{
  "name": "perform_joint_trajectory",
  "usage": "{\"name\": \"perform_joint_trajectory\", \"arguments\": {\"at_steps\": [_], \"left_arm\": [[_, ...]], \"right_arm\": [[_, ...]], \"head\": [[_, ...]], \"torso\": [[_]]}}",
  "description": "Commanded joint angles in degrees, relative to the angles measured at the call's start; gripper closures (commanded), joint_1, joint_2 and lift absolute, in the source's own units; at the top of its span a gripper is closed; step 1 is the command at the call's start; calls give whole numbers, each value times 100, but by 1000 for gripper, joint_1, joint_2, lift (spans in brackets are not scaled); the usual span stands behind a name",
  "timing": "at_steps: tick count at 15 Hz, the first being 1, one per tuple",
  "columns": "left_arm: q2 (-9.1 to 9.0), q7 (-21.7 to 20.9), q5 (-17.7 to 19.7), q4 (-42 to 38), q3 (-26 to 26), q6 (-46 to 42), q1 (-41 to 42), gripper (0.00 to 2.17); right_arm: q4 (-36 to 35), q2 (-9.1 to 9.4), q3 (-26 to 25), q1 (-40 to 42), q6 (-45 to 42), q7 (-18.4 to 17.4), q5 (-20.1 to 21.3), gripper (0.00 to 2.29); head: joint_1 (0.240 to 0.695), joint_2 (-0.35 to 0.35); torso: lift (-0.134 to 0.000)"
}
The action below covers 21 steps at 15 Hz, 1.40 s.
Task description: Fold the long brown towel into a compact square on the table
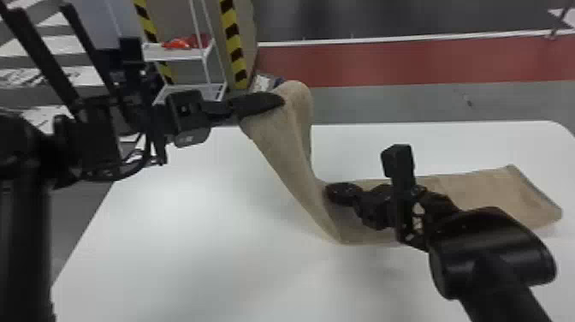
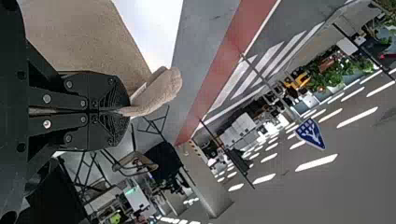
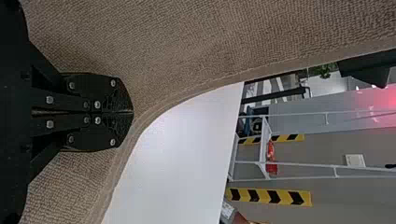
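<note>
The long brown towel (image 1: 286,150) rises in the head view from right of centre to a rounded, folded-over top at upper centre; its other part lies flat on the white table (image 1: 171,214) toward the right edge. The left gripper (image 1: 280,101), reaching in from the left, meets the raised end above the table. The right gripper (image 1: 333,193), coming from the lower right, is just right of centre, low over the towel where it bends up from the table. A white rack (image 1: 169,53) with something red on it is at upper left.

In the left wrist view, the jaws are closed on the towel, a soft fold poking out past their tips.

In the right wrist view, the jaws are closed together against the towel, near its hemmed edge; whether they pinch any cloth, I cannot tell.
</note>
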Motion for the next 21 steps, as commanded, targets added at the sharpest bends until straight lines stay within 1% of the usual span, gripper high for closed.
{"name": "perform_joint_trajectory", "arguments": {"at_steps": [1, 2, 3, 4, 5, 6, 7, 8, 9, 11, 12, 13, 15, 17, 18, 19, 21], "left_arm": [[-13, 6, -72, -9, -15, 0, 84, 1447], [-13, 32, -116, -9, -23, -17, 128, 1447], [-39, 76, -195, -36, -41, -17, 172, 1447], [-92, 85, -371, -106, -85, -35, 207, 1447], [-197, 120, -555, -211, -155, -88, 242, 1447], [-320, 182, -714, -264, -261, -123, 286, 1447], [-487, 270, -854, -369, -349, -176, 356, 1447], [-646, 323, -1021, -475, -436, -211, 418, 1447], [-777, 393, -1206, -572, -595, -369, 514, 1447], [-1050, 525, -1654, -633, -1131, -1142, 637, 1447], [-1190, 551, -1865, -563, -1386, -1564, 681, 1447], [-1331, 586, -2164, -484, -1667, -1933, 752, 1447], [-1524, 709, -2595, -369, -2168, -2355, 831, 1447], [-1718, 797, -2911, -185, -2642, -2742, 857, 1447], [-1806, 823, -3122, -18, -2933, -2900, 857, 1443], [-1876, 841, -3210, 88, -3135, -3129, 857, 1443], [-1900, 850, -3465, 404, -3530, -3428, 848, 1443]], "right_arm": [[-255, -7, -143, 188, -135, -110, 37, 1399], [-493, -33, -371, 346, -240, -119, 2, 1156], [-739, -86, -573, 504, -293, -145, -7, 782], [-1011, -261, -732, 645, -310, -206, -25, 394], [-1213, -464, -907, 785, -310, -294, -157, 127], [-1433, -754, -1171, 917, -258, -347, -350, 46], [-1618, -991, -1505, 1075, -258, -382, -570, 36], [-1785, -1158, -1857, 1234, -258, -444, -754, 29], [-1872, -1263, -2208, 1366, -258, -479, -930, 33], [-1943, -1404, -3052, 1576, -293, -479, -1185, 36], [-1943, -1448, -3368, 1647, -328, -479, -1299, 43], [-1943, -1518, -3676, 1743, -416, -479, -1431, 56], [-1846, -1615, -4177, 1928, -644, -470, -1686, 60], [-1679, -1703, -4432, 2034, -855, -470, -1871, 60], [-1653, -1729, -4493, 2086, -943, -470, -1879, 60], [-1644, -1729, -4537, 2130, -996, -453, -1897, 60], [-1609, -1756, -4599, 2192, -1049, -435, -1985, 60]], "head": [[695, 131], [695, 129], [695, 125], [695, 115], [695, 104], [695, 62], [695, 32], [695, 2], [695, -40], [695, -127], [687, -224], [682, -263], [663, -350], [660, -350], [660, -350], [660, -350], [663, -350]], "torso": [[-128], [-128], [-128], [-128], [-128], [-128], [-128], [-128], [-128], [-128], [-128], [-128], [-128], [-128], [-128], [-128], [-128]]}}
